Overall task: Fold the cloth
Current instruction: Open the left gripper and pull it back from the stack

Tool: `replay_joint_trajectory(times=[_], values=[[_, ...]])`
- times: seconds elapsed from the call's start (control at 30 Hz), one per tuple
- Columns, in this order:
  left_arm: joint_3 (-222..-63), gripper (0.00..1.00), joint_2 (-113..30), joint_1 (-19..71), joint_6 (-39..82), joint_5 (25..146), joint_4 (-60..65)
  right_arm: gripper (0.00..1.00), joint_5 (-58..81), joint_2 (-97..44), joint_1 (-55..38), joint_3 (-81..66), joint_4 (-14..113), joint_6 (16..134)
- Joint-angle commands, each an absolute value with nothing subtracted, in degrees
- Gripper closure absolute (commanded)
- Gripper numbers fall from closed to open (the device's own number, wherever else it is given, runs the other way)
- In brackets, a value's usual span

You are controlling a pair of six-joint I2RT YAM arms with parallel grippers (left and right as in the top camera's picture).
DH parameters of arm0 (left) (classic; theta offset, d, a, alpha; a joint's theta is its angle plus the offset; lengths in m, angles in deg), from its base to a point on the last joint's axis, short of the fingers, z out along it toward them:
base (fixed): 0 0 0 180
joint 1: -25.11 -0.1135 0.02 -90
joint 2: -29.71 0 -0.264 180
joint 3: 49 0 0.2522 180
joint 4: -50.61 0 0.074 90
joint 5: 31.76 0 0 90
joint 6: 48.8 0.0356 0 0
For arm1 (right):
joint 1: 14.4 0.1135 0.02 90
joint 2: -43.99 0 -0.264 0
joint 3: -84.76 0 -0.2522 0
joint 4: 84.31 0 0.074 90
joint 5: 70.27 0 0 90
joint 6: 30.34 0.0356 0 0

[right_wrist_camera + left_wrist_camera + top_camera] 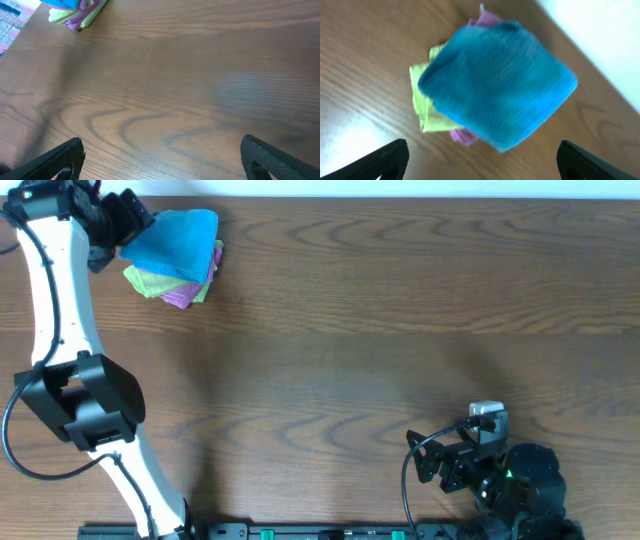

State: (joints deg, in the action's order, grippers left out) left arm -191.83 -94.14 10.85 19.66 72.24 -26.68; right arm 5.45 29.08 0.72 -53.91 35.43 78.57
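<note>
My left claw (482, 152) is wide apart and holds nothing. Right in front of it sits the blue cloth (495, 85), folded into a square. It lies on top of a green cloth (422, 107) and a purple cloth (487, 20), which peek out at the edges. This pile is at the far left corner of the table (350, 330). My right claw (162, 155) is apart too, and empty. It is high over the table, well away from the pile.

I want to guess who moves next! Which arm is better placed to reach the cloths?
Left. The left gripper, open, hovers beside the blue cloth atop the pile; the right gripper sits far across the table.
</note>
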Motion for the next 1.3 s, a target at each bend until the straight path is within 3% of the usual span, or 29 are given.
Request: replay_joint_trajectory(times=[0.0, 0.63, 1.27], values=[[-193.41, 0.05, -91.3, 11.77, 23.03, 71.78, -27.23, 0.01, 5.84, 29.36, 0.04, -53.98, 35.36, 79.36], [-189.5, 0.05, -81.94, 20.68, 28.6, 62.74, -23.6, 0.01, 5.82, 29.36, 0.04, -53.98, 35.38, 79.36], [-135.33, 0.04, -40.55, 20.79, 33.15, 62.15, -4.45, 0.01, 5.84, 29.36, 0.04, -53.98, 35.36, 79.36]])
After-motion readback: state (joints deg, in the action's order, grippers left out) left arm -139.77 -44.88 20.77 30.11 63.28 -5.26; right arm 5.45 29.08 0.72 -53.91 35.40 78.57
